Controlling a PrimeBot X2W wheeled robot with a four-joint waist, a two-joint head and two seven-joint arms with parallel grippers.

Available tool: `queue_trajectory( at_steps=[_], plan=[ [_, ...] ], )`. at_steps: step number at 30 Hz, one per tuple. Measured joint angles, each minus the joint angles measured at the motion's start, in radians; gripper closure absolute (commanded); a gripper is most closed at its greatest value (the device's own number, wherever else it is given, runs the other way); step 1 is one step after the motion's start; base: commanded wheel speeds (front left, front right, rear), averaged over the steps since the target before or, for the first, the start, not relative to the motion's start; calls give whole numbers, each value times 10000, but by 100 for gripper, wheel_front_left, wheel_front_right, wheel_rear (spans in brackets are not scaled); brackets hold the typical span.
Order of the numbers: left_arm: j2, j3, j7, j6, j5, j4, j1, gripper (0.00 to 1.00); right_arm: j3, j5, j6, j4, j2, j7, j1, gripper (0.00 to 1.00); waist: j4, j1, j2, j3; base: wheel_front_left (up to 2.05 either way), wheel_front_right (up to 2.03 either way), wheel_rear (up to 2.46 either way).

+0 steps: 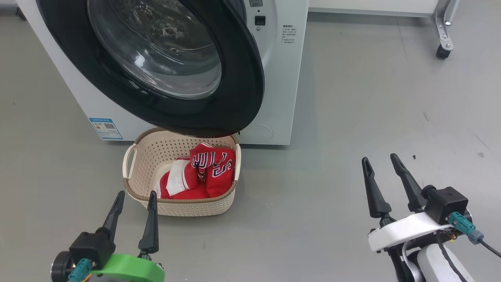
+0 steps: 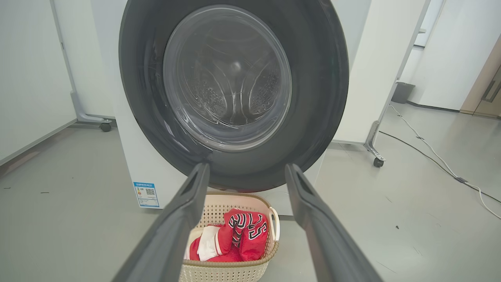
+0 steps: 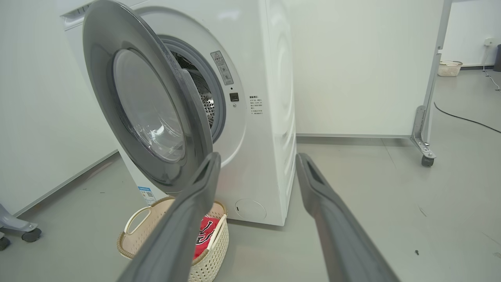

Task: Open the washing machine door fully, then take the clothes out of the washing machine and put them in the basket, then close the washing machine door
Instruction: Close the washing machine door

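The washing machine (image 1: 274,98) stood ahead, the washing machine door (image 1: 242,78) swung partly out over the basket (image 1: 184,207), which held the clothes (image 1: 213,172). The door's free edge lay up and right of the left jaws, seemingly the nearer pair; the right jaws sat well apart. Both were wide, empty.

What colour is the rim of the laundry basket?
Brown, woven-look, on the cream basket; clearest in the head view.
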Motion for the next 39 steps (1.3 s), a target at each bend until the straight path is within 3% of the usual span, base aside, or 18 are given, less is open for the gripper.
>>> queue_trajectory(
  at_steps=[1,2,10,16,25,39],
  plan=[
    [-17,-2,0,-2,19,0,0,0,-19,0,0,-2,-15,0,3,60,16,0,0,28,0,0,0],
    [-42,-8,0,-2,42,4,0,0,-56,-2,0,-6,-35,0,10,100,40,0,0,48,0,0,0],
    [-194,-146,0,-102,163,-23,-11,0,-86,-165,0,-345,-326,0,-24,100,226,0,0,312,0,0,0],
    [-288,-278,-2,-104,261,-174,-55,0,667,-479,0,-621,-798,0,-326,100,384,0,0,659,0,0,0],
    [-491,-635,0,-209,328,-320,-526,0,2220,-784,2,-1200,-1860,288,-1907,100,820,0,0,1585,0,0,0],
    [-585,-1277,0,-261,305,-499,-1465,0,3469,-738,2,-1459,-3294,1030,-4671,100,1978,0,0,3176,0,0,0]
  ],
)
